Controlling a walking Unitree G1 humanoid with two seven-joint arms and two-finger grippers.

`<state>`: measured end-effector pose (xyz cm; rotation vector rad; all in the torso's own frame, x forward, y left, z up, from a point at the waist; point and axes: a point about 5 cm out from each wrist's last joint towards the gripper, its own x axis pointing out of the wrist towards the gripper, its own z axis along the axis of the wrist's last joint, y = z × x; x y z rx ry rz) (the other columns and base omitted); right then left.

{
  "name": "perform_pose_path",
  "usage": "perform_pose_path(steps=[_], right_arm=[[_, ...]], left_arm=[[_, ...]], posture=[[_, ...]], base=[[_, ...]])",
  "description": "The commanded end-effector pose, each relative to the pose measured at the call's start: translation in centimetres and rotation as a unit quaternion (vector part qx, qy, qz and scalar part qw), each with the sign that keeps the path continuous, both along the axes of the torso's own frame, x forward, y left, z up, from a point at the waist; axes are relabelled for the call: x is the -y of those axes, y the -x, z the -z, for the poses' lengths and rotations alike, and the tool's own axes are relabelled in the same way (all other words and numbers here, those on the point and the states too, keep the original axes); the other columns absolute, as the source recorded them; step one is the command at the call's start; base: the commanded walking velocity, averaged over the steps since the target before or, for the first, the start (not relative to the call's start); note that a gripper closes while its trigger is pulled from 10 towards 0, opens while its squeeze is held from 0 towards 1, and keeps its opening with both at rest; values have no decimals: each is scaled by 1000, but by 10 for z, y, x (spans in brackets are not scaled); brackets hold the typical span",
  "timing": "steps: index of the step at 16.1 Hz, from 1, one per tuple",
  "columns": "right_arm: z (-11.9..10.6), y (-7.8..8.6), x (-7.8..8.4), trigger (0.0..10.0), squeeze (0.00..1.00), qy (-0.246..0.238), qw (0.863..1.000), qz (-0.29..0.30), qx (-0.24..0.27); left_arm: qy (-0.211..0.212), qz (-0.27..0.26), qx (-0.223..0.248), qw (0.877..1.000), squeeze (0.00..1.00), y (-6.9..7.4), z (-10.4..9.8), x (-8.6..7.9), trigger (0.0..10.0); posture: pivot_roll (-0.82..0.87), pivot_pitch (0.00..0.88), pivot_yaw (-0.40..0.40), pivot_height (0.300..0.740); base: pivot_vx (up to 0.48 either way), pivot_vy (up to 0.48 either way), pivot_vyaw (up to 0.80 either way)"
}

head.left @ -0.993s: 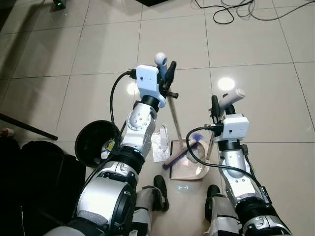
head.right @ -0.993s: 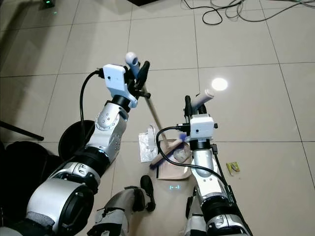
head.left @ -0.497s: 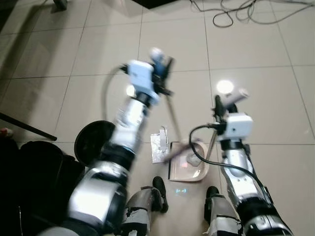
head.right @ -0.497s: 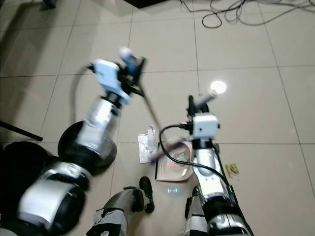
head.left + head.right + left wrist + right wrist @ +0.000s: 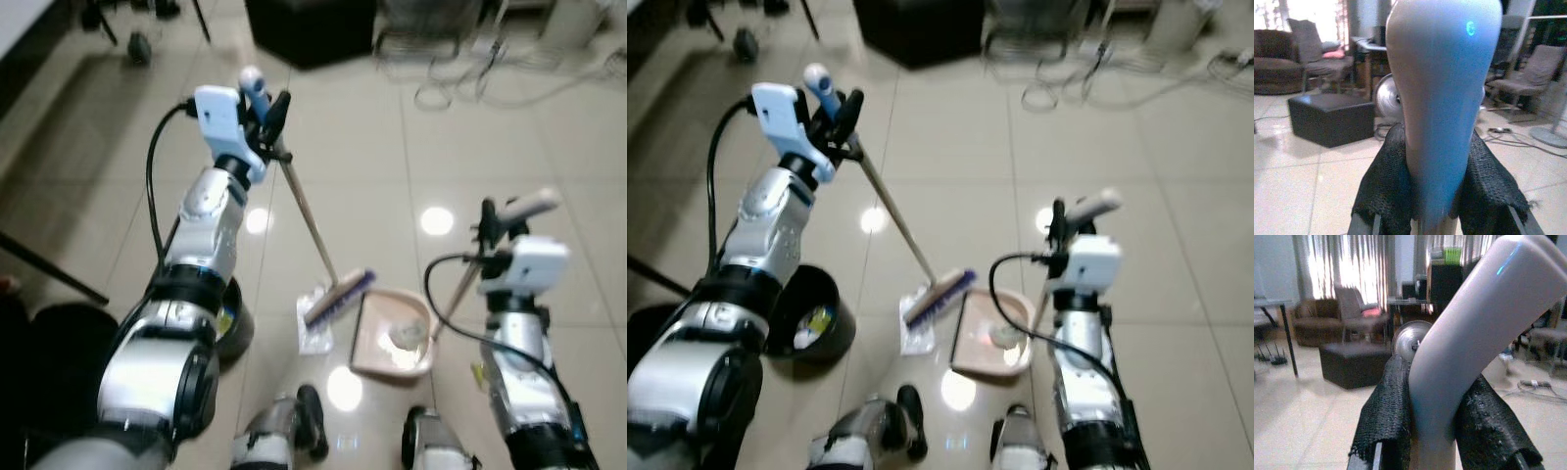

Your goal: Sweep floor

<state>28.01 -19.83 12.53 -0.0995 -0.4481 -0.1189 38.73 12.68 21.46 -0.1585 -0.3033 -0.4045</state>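
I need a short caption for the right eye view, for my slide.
Left pincer holds long-handled broom beside pink plastic dustpan, held by right pincer.

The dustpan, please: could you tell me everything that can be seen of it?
The dustpan is a pale pink, plastic-looking pan on the tiled floor just ahead of the robot's feet. A crumpled whitish scrap lies inside it. Its long thin handle rises at a slant to a pale grip held in the right gripper. The broom's bristle head sits at its left edge; whether they touch is unclear.
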Motion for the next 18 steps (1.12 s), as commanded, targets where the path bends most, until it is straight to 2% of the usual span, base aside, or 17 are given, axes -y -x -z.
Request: perform_pose_path(steps=[1, 2, 3, 7, 8, 10, 11, 12, 14, 18], right_arm=[[-12, 3, 2, 10000, 0, -4, 1000, -4, 11], [-17, 6, 4, 10000, 0, -10, 1000, -6, 15], [-34, 16, 11, 10000, 0, -28, 999, -9, 14], [-64, 30, 21, 10000, 0, -84, 996, -19, 6], [-67, 30, 22, 10000, 0, -90, 996, -19, 4], [-82, 28, 23, 10000, 0, -108, 994, -21, 7], [-98, 24, 24, 10000, 0, -117, 993, -27, 18], [-101, 24, 24, 10000, 0, -120, 992, -29, 19], [-118, 18, 26, 10000, 0, -120, 991, -47, 26], [-149, 13, 32, 10000, 0, -119, 991, -63, 28]], left_arm=[[-6, 7, -6, 1000, 0, 4, 2, -5, 10000], [-12, 14, -16, 1000, 0, 7, 7, -5, 10000], [-35, -8, -31, 999, 0, 16, 20, -13, 10000], [-76, -76, -64, 992, 0, 35, 33, -42, 10000], [-81, -83, -64, 991, 0, 37, 32, -45, 10000], [-117, -103, -74, 985, 0, 48, 36, -55, 10000], [-138, -99, -93, 981, 0, 62, 43, -64, 10000], [-140, -97, -97, 981, 0, 64, 44, -65, 10000], [-124, -83, -120, 981, 0, 83, 55, -71, 10000], [-153, -110, -177, 966, 0, 109, 83, -78, 10000]], posture=[[-107, 39, 114, 740], [-109, 38, 113, 740], [-126, 19, 113, 740], [-131, 0, 105, 740], [-131, 0, 109, 740], [-129, 0, 119, 740], [-112, 0, 114, 740], [-112, 0, 114, 740], [-92, 0, 122, 740], [-82, 0, 111, 740]], base=[[0, 0, 0], [0, 0, 0], [0, 0, 0], [0, 0, 0], [0, 0, 0], [0, 0, 0], [0, 0, 0], [0, 0, 0], [0, 0, 0], [0, 0, 0]])
